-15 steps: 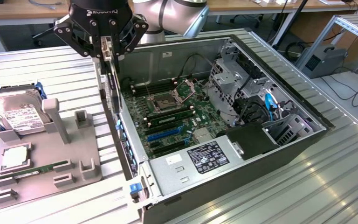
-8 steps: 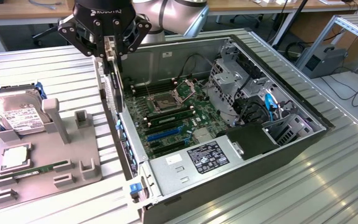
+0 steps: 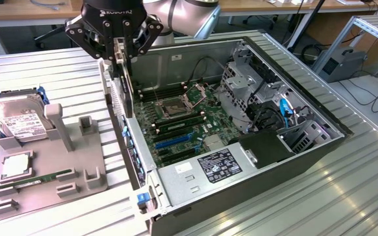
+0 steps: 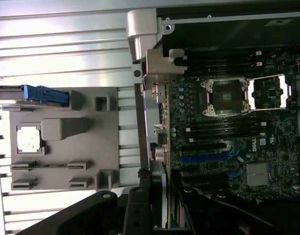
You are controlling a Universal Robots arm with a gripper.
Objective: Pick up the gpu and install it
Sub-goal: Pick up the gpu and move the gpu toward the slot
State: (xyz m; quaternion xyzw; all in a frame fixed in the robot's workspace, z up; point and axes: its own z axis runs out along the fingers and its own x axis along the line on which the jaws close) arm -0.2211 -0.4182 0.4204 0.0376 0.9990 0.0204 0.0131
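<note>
Overhead, gripper [image 3: 124,53] clenched on the gpu [image 3: 128,93], card hanging upright. It sits at ten o'clock of the motherboard [image 3: 182,129], exterior view

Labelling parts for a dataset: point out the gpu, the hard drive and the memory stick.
thin dark gpu card [image 3: 128,91]: exterior view, dark board edge.
boxy silver hard drive [image 3: 15,122]: exterior view, white label.
slim green memory stick [image 3: 35,180]: exterior view, mid-length.

Your exterior view looks down obliquely over the worktop [image 3: 346,196]; your wrist view faces straight down, nearer. Both share motherboard [image 3: 182,129], grey tray [image 4: 57,147].
</note>
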